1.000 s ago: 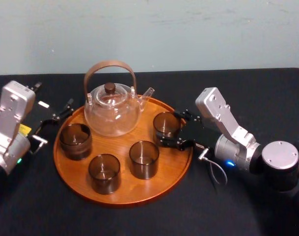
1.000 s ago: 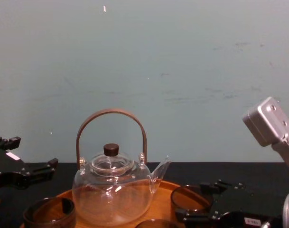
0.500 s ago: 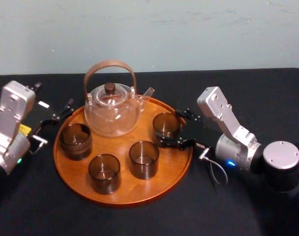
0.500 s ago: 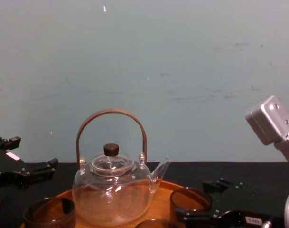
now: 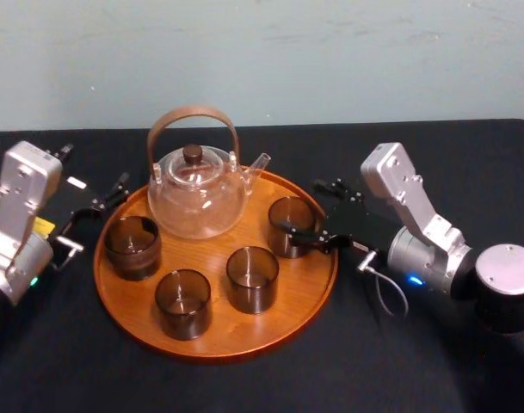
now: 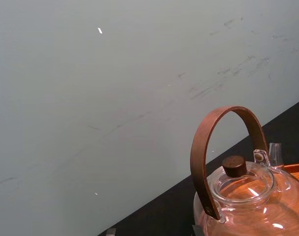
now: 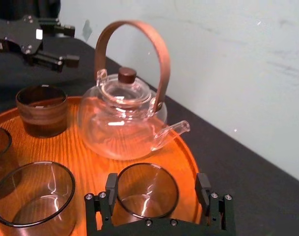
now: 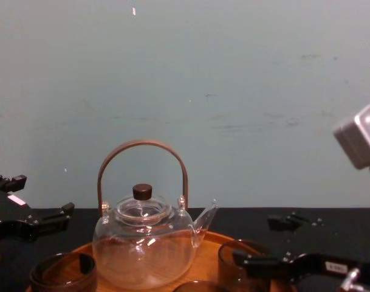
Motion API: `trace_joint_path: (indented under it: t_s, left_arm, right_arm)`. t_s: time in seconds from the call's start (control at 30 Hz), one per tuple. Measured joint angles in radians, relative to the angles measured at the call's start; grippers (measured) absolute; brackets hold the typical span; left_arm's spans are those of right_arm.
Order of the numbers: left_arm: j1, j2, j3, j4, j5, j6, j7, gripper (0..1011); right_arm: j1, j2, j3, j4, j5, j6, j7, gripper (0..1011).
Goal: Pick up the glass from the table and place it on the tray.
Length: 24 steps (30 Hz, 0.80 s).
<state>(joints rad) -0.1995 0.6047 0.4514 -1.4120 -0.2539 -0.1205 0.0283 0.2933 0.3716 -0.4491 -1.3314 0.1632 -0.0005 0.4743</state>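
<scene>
The glass is a dark tinted tumbler standing upright on the right side of the round orange-brown tray. My right gripper is open at the tray's right rim, one finger on each side of the glass with small gaps. In the right wrist view the glass sits between the spread fingers of that gripper, on the tray. The chest view shows the glass beside the right gripper. My left gripper rests open off the tray's left rim.
A clear glass teapot with a brown hoop handle stands at the back of the tray. Three more tinted glasses stand on the tray. The black tablecloth surrounds it, with a pale wall behind.
My right gripper has opened a little wider and risen slightly, still around the glass, which stays standing on the tray. The left arm has not moved.
</scene>
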Motion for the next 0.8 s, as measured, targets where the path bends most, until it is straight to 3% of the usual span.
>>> trace_joint_path:
  t_s: [0.43, 0.8]
  left_arm:
    - [0.0, 0.0, 0.0, 0.0, 0.0, 0.0, 0.0, 1001]
    - [0.0, 0.0, 0.0, 0.0, 0.0, 0.0, 0.0, 1001]
  right_arm:
    - [-0.075, 0.044, 0.055, -0.132, 0.025, -0.033, -0.029, 1002]
    - [-0.201, 0.077, 0.134, -0.238, 0.055, -0.094, -0.076, 1002]
